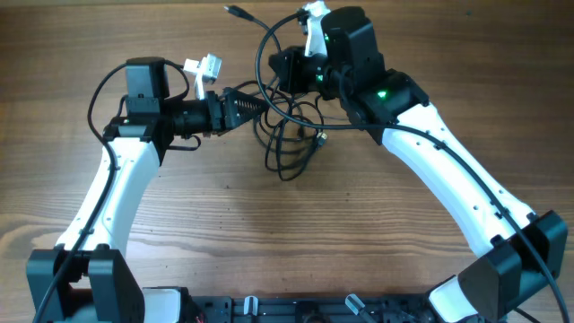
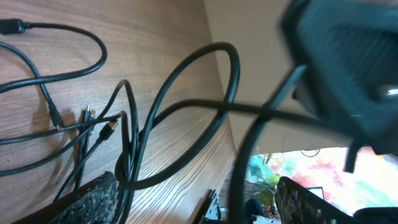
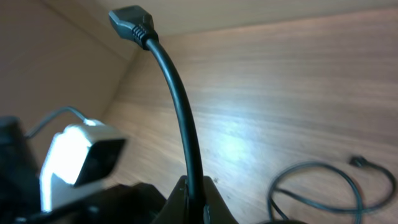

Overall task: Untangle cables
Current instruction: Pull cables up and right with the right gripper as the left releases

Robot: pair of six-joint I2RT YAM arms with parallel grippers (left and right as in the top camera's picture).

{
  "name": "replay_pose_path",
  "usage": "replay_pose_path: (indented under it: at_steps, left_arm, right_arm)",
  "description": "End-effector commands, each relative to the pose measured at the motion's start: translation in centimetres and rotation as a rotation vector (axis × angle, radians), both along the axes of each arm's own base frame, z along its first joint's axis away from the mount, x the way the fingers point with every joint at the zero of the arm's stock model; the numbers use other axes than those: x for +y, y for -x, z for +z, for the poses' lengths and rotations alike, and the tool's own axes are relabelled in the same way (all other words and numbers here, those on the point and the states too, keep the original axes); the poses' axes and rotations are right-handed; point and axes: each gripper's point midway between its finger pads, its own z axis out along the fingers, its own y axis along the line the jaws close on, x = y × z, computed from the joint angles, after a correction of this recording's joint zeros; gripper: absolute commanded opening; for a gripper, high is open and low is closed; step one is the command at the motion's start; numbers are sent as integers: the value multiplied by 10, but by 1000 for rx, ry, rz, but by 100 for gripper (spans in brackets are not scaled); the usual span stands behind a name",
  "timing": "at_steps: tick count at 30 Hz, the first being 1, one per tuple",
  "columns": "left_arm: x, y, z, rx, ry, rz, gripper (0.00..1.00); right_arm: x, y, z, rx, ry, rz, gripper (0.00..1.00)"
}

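The cables point(image 1: 289, 135) lie as a tangle of thin black loops on the wooden table between the two arms. My left gripper point(image 1: 258, 104) points right at the tangle. In the left wrist view the left gripper point(image 2: 199, 205) is open, its fingers point(image 2: 93, 199) wide apart, with cable loops point(image 2: 186, 106) running between and past them, unpinched. My right gripper point(image 1: 285, 67) hovers at the tangle's far side. The right gripper point(image 3: 194, 196) is shut on one black cable point(image 3: 180, 106), whose plug end point(image 3: 129, 25) sticks up beyond the fingers; this plug end point(image 1: 235, 12) shows near the far edge.
Another cable loop point(image 3: 329, 186) with a small plug point(image 3: 359, 162) lies on the table in the tangle. Small plugs point(image 2: 109, 127) rest among the strands near my left fingers. The table's far edge point(image 1: 179, 4) is close behind the tangle.
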Motion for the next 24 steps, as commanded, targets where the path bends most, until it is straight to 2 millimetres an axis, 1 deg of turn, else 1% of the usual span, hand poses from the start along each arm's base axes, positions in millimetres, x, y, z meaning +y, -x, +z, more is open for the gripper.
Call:
replay_pose_path:
  at_steps: [1, 3, 6, 7, 9, 12, 13, 15, 16, 17, 18, 20, 22, 24]
  left_arm:
    - [1, -4, -22, 42, -104, 57, 83]
    - [3, -3, -31, 66, -153, 80, 84]
    - [-4, 1, -31, 56, -154, 51, 84]
    - [-8, 4, -29, 54, -138, 32, 84]
    - [-9, 5, -28, 58, -131, 25, 83]
    - [-3, 1, -31, 52, -155, 50, 82]
    - [3, -4, -37, 53, -191, 84, 82]
    - [25, -16, -57, 69, -333, 200, 82]
    - [40, -22, -69, 78, -424, 268, 83]
    - [48, -25, -74, 84, -472, 304, 85]
    - [55, -26, -79, 89, -514, 333, 86]
    - [63, -28, -83, 107, -548, 374, 91]
    - [67, -30, -85, 115, -565, 399, 94]
    - [70, -30, -86, 115, -578, 409, 96]
  right_arm:
    - [7, 2, 3, 4, -36, 54, 4]
    - [5, -1, 3, -4, -36, 47, 4]
    - [0, -7, 7, -21, -45, 32, 4]
    - [-7, -12, 4, -16, -31, 4, 4]
    - [-24, -21, -6, 6, 21, -85, 4]
    - [-65, -36, -25, 54, 106, -242, 4]
    - [-83, -41, -31, 78, 129, -286, 4]
    - [-109, -44, -40, 133, 135, -314, 4]
    - [-115, -43, -41, 146, 126, -279, 4]
    - [-112, -41, -39, 136, 117, -226, 4]
    - [-104, -35, -35, 112, 97, -126, 4]
    - [-92, -25, -19, 57, 77, -14, 4]
    - [-87, -15, 5, 14, 53, 22, 4]
    - [-84, -5, 39, -37, -5, 64, 4]
